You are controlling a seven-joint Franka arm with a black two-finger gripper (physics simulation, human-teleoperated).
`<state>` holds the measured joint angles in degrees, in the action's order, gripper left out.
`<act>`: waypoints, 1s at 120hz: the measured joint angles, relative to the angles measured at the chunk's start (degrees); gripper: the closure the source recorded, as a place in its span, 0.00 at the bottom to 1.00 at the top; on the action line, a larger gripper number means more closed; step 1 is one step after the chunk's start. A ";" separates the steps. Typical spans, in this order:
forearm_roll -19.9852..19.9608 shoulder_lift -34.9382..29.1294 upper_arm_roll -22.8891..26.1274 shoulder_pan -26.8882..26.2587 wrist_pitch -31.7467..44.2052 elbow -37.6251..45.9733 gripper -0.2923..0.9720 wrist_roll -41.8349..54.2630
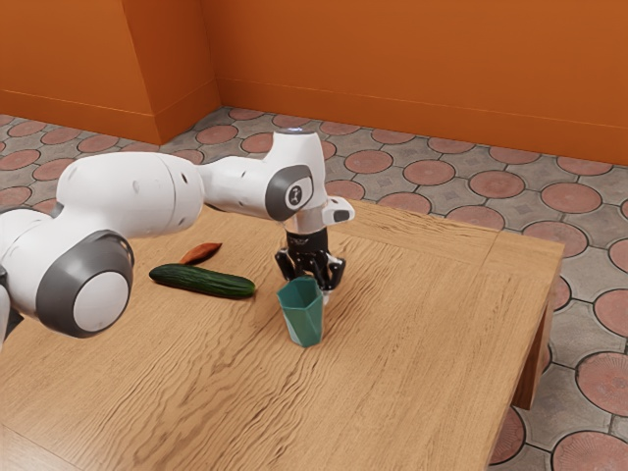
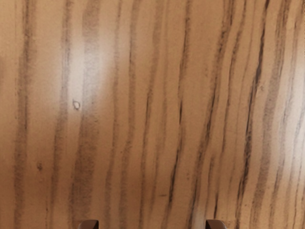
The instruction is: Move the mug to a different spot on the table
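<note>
Mug (image 1: 301, 312), teal and faceted, stands upright on the wooden surface (image 1: 422, 324) near its middle, and nothing is gripping it. The white arm (image 1: 147, 196) reaches in from the exterior view's left, and its black fingers (image 1: 332, 273) hang low just on the far side of the mug, close behind its rim and perhaps brushing it (I cannot tell which from here). They are spread apart. In the wrist view the two fingertips (image 2: 88, 223) bracket nothing but bare wood grain, so the mug is beside them rather than between them.

As for progress, I would say the move is not visibly done. The mug sits free, and nothing marks this spot as a new one. A grasp, a lift and a set-down elsewhere appear to be what is left. A green cucumber (image 1: 202, 281) lies well apart to the exterior view's left, with a small reddish vegetable (image 1: 200, 253) just beyond it.
</note>
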<state>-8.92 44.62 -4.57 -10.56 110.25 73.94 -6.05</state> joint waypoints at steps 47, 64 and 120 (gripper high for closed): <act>0.41 -0.84 -0.06 0.43 -11.89 -4.18 0.74 -1.00; -1.10 -1.08 -0.47 1.51 -20.85 -5.93 0.75 -1.58; -1.96 0.18 -1.25 6.34 -31.57 -5.08 0.75 -3.21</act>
<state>-10.88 44.80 -5.82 -4.23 78.68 68.86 -9.26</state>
